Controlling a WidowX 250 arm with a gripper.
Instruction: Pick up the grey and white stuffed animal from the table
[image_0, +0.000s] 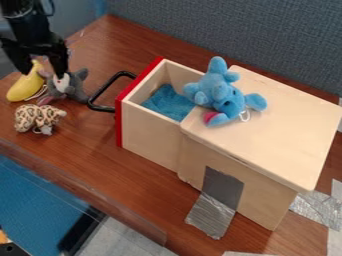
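Observation:
The gripper hangs at the upper left with its fingers apart, low over a yellow banana-shaped toy and a grey plush animal. One fingertip overlaps the banana's top in the view and the other overlaps the plush; whether they touch cannot be told. Just in front lies a leopard-spotted plush. A blue plush elephant rests on the wooden box's lid, near the opened drawer.
The drawer has a red front, a black handle sticking out towards the toys, and blue cloth inside. Grey tape runs from the box to the brown table. A grey-blue partition stands behind.

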